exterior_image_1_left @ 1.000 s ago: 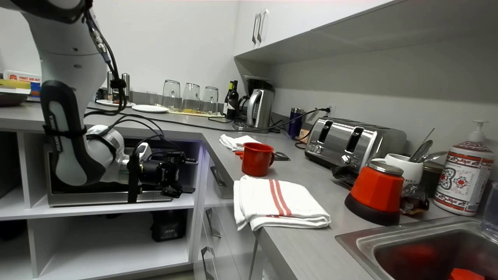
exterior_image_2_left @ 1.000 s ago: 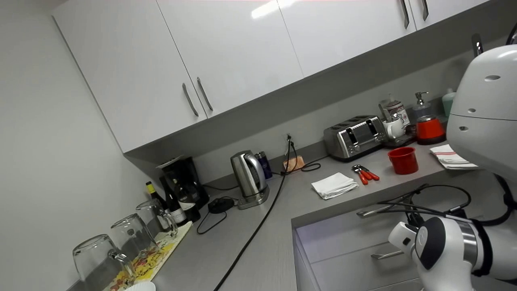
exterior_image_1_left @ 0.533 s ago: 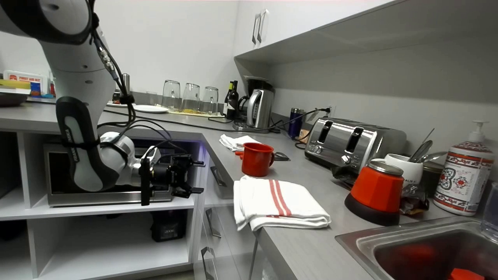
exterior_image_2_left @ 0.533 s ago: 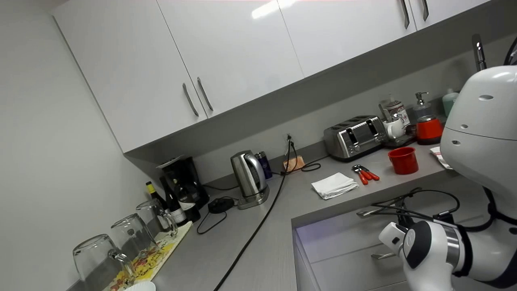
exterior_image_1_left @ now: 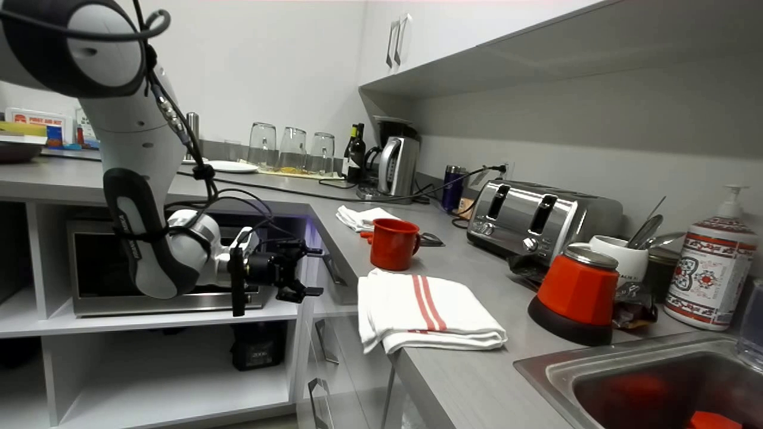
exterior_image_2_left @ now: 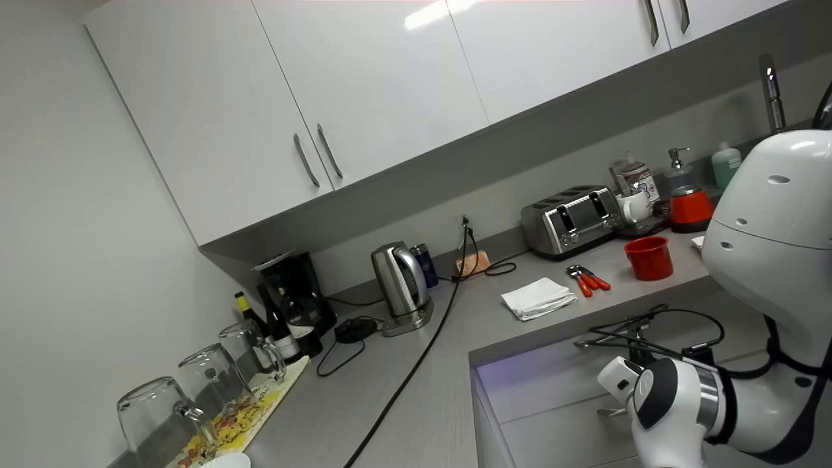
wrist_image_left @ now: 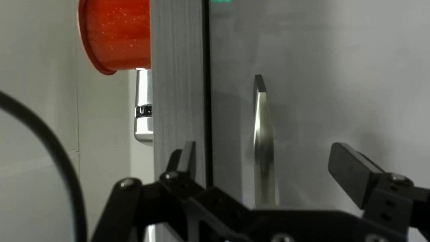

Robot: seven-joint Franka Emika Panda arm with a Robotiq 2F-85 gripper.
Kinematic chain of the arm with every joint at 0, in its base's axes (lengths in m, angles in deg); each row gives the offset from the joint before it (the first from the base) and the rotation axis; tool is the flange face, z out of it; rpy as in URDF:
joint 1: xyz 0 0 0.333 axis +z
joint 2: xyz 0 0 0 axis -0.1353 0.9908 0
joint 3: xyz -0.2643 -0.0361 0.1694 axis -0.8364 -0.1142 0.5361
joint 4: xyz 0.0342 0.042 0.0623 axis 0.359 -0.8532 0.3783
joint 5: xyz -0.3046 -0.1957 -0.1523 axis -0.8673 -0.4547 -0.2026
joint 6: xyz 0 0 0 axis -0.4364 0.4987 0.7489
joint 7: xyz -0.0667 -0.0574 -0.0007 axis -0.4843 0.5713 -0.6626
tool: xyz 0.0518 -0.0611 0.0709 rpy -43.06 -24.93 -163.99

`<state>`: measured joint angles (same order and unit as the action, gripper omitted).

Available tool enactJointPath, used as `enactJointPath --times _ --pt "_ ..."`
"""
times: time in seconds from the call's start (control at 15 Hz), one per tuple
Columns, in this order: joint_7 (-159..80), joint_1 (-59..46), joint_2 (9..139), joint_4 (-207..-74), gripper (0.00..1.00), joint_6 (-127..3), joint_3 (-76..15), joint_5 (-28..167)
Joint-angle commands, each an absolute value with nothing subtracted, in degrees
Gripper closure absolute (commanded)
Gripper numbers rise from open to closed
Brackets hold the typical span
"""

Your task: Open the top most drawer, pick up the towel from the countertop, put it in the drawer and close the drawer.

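Just now the gripper [wrist_image_left: 265, 156] has moved nearer the top drawer [wrist_image_left: 299, 107], its fingers [wrist_image_left: 352, 173] wide apart and empty; in the wrist view the handle [wrist_image_left: 263, 144] lies between them, though contact cannot be told. So opening seems the step in hand, with the drawer closed. Above the gripper and off to one side, the towel [exterior_image_1_left: 459, 316] lies untouched on the countertop [exterior_image_1_left: 477, 384] near the mug [exterior_image_1_left: 393, 245]. Behind the gripper, a kit [exterior_image_1_left: 42, 119] reads "FIRST AID KIT"; below the gripper, a black box [exterior_image_1_left: 257, 347] shows "2006".

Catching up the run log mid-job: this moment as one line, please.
gripper: open, nothing held, facing handle | top drawer: shut | striped towel: folded, on countertop | next: likely grip handle
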<state>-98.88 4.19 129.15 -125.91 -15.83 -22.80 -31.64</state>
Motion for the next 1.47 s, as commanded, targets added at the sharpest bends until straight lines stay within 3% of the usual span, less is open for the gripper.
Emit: enactJointPath --times 0.0,0.2,0.27,0.33,0.47,1.0,1.4 --pt "-95.77 3.95 133.45 -118.93 0.0 -16.59 -23.56 -31.36" --pt "-94.23 3.44 135.21 -115.83 0.03 -17.1 -23.99 -30.74" --pt "-93.71 3.21 135.66 -114.88 0.1 -17.18 -24.06 -30.37" --pt "-93.35 3.02 135.97 -114.2 0.28 -17.45 -24.09 -30.02" --pt "-92.79 2.58 136.53 -112.77 0.37 -17.71 -24.14 -29.28" --pt "-92.33 2.36 137.15 -110.24 0.97 -17.58 -25.08 -26.45" --pt "-95.32 4.8 136.22 -113.57 0.98 -14.75 -25.97 -26.89"
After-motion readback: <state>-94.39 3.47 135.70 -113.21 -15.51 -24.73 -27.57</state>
